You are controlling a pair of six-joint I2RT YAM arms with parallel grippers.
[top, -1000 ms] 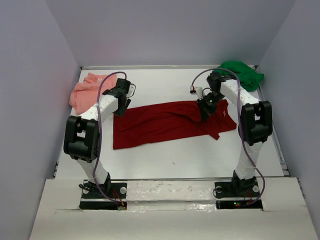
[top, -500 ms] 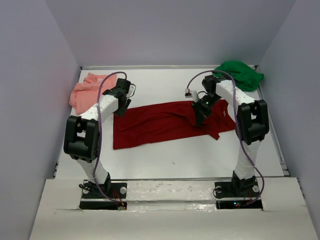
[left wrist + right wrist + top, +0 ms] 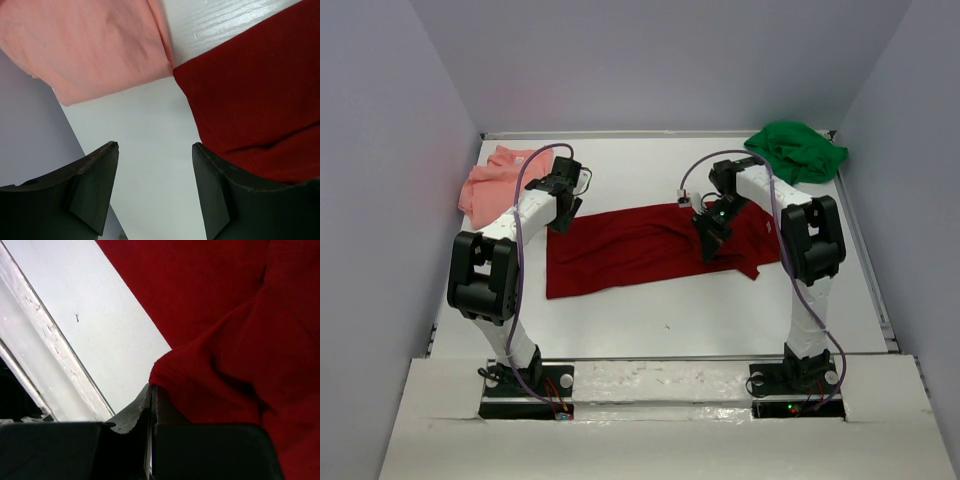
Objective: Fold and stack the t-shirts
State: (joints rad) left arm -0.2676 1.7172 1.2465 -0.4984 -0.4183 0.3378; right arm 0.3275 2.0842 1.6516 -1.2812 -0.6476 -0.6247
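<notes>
The dark red t-shirt (image 3: 620, 250) lies spread across the middle of the table. My right gripper (image 3: 708, 250) is shut on a fold of its right part, lifted over the rest of the cloth. In the right wrist view, the red cloth (image 3: 225, 315) bunches right at the closed gripper (image 3: 152, 387). My left gripper (image 3: 560, 221) hangs open over bare table by the shirt's far left corner. Its view shows the gripper (image 3: 154, 145) holding nothing, with red cloth (image 3: 260, 95) on the right. The salmon pink t-shirt (image 3: 492, 180) (image 3: 90, 45) lies crumpled at the far left, and the green t-shirt (image 3: 797, 150) at the far right corner.
Purple walls close in the white table (image 3: 670, 310) on the left, back and right. A raised white rim (image 3: 45, 355) runs along the table's near edge in front of both arm bases.
My right gripper has moved left, dragging the red shirt's right part with it over the rest of the shirt. The left arm has not moved.
</notes>
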